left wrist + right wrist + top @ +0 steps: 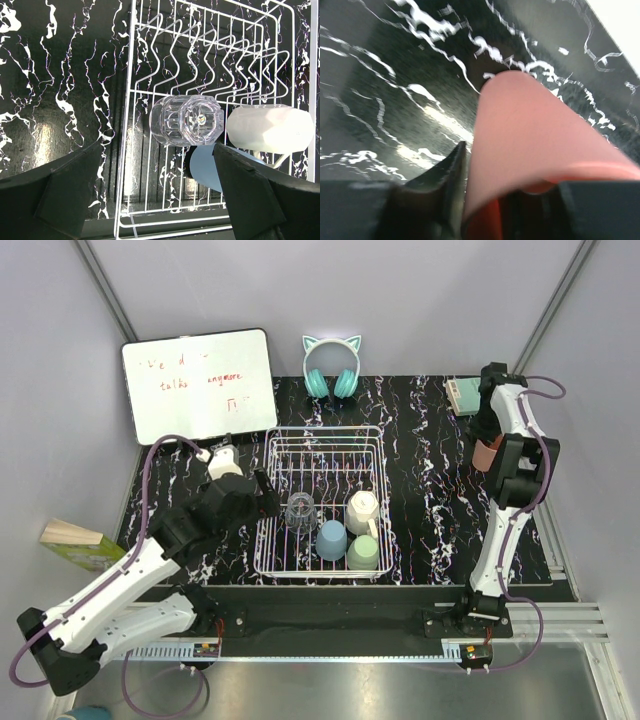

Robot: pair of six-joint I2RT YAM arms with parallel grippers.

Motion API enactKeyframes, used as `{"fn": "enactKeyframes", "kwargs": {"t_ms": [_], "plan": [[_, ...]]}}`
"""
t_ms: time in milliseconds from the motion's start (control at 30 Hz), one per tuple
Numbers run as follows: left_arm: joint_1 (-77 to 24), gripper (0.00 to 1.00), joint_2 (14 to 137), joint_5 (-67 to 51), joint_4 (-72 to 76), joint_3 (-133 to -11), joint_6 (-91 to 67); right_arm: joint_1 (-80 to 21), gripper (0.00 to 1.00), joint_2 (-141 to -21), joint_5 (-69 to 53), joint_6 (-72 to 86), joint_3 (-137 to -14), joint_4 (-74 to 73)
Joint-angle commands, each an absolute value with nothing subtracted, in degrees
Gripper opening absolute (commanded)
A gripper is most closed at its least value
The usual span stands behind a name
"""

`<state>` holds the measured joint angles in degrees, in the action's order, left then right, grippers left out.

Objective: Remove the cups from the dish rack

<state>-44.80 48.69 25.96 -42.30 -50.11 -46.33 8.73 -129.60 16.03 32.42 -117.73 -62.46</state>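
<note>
Left claw (157,146) wide open over glass (187,120) in rack (325,432); right claw (512,196) around pink cup (530,125), can't tell if gripping.

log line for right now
left gripper open above clear glass | right gripper at pink cup, grip unclear | dish rack holds four cups

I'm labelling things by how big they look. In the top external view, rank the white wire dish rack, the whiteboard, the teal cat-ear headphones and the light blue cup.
Largest to smallest:
1. white wire dish rack
2. whiteboard with red writing
3. teal cat-ear headphones
4. light blue plastic cup
</note>
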Motion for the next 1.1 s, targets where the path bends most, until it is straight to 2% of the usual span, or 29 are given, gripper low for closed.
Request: {"fn": "enactKeyframes", "kwargs": {"t_ms": [0, 200, 533, 633, 733, 833, 900, 1067], "plan": [[-45.0, 0.99, 46.5, 26.89, -39.64, -49.13, -46.75, 8.79, 0.4, -123.41, 14.41, 32.61, -114.7, -59.95], [-45.0, 0.99, 45.18, 27.16, -39.64, -48.6, -46.32, 8.79, 0.53, -115.5, 14.68, 32.96, -112.15, -55.99], [-45.0, 0.99, 46.23, 28.3, -39.46, -50.1, -44.74, 8.18, 0.62, -101.1, 9.58, 35.42, -113.91, -55.11], [-45.0, 0.99, 47.11, 26.99, -38.5, -50.1, -42.98, 6.25, 0.63, -93.91, 6.69, 35.6, -108.92, -53.01], [-45.0, 0.99, 49.47, 24.26, -36.83, -49.57, -39.12, 0.37, 0.63, -83.11, 3.26, 35.95, -97.33, -44.41], [-45.96, 0.99, 53.95, 23.99, -37.09, -50.44, -36.57, -10.52, 0.67, -74.31, 3.6, 35.07, -87.39, -38.94], [-48.24, 0.99, 56.59, 24.43, -37.53, -51.41, -36.12, -17.09, 0.7, -69.29, 5.09, 35.68, -81.23, -37.71], [-59.12, 0.99, 60.2, 32.5, -37.62, -55.54, -36.83, -25.21, 0.73, -60.22, 8.87, 38.4, -69.46, -36.04]]}}
